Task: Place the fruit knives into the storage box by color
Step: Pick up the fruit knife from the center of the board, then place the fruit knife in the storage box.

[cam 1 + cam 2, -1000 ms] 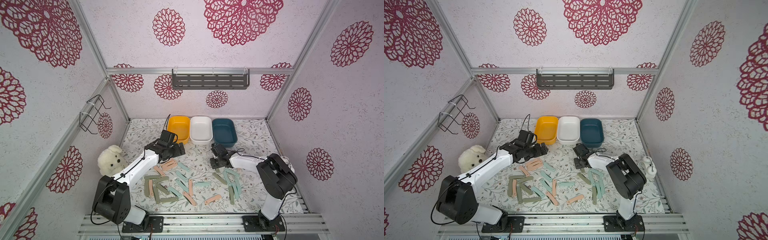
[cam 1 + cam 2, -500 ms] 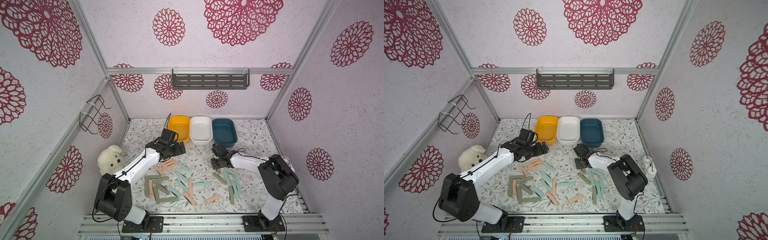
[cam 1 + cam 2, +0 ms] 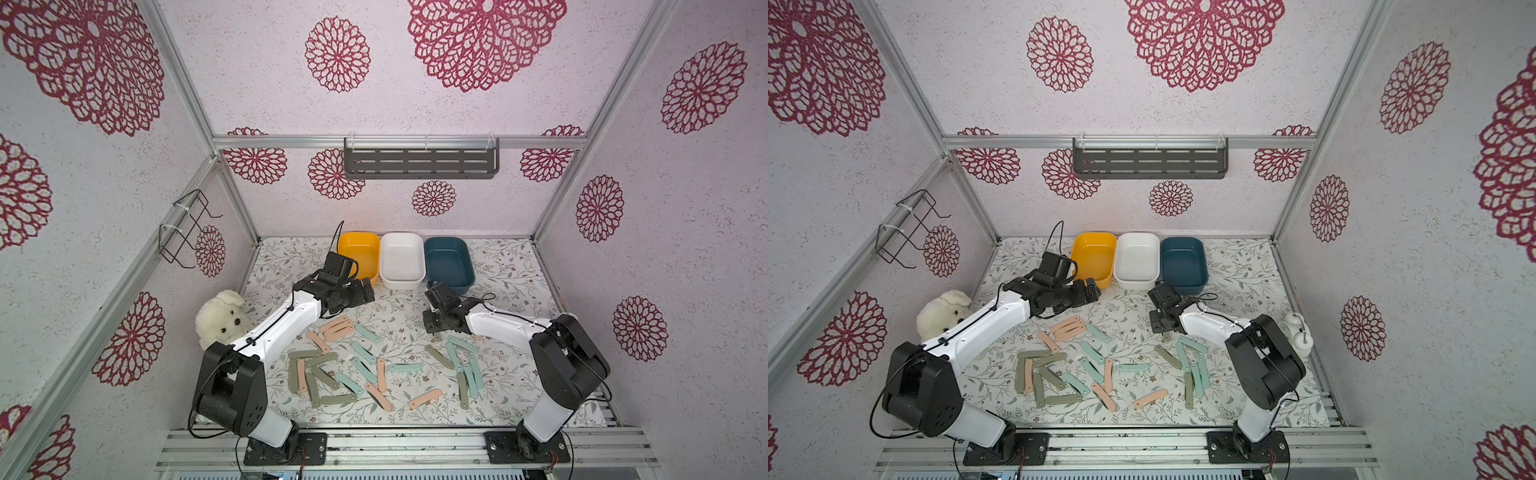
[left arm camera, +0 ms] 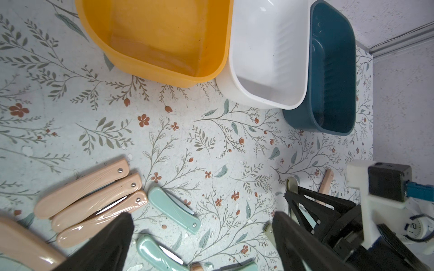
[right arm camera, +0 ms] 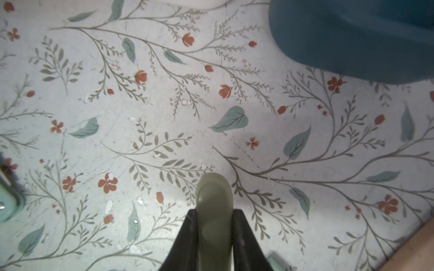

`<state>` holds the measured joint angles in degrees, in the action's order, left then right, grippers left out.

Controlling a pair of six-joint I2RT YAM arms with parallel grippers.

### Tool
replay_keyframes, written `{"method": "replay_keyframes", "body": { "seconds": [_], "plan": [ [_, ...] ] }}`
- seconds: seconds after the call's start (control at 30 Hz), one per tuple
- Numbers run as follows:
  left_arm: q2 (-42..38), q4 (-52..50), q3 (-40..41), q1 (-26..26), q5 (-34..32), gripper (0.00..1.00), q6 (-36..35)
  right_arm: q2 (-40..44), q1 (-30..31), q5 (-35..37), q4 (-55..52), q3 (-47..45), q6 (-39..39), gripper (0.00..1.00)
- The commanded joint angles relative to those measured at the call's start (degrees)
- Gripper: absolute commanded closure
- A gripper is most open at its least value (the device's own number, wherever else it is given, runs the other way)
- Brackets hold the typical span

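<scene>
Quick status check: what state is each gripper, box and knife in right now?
left gripper: open, empty
right gripper: shut on olive knife
olive knife: clamped, end protruding
yellow box: upright, nothing clearly inside
white box: upright, empty
blue box: upright, no knife visible
loose knives: folded shut, flat on table

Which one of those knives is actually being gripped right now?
The olive-green knife, clamped in the jaws of the right gripper near the dark blue tub. The other knives lie loose on the mat.
</scene>
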<state>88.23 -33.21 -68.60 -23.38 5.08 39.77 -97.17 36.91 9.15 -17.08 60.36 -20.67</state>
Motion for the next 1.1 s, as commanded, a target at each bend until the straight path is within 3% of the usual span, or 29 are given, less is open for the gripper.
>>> {"method": "replay_keyframes", "body": {
  "seconds": [0.0,0.4,0.73,1.07],
  "plan": [
    [0.87,0.91,-2.01,-0.64,1.22,0.03,-0.92,3.3,-0.34,1.73,-1.11,3.79,-0.97,0.83],
    [7.35,-1.35,-11.52,-0.54,1.6,0.03,-2.69,-2.14,-5.78,1.49,-2.47,16.95,3.29,0.84],
    [14.08,-4.52,-20.34,1.09,3.11,0.03,-4.05,-15.01,-14.21,-0.45,-3.21,32.68,7.13,0.84],
    [17.86,-5.98,-23.6,2.63,4.09,0.03,-4.56,-28.17,-18.59,-1.32,-3.96,44.68,9.33,0.84]
  ]
}}
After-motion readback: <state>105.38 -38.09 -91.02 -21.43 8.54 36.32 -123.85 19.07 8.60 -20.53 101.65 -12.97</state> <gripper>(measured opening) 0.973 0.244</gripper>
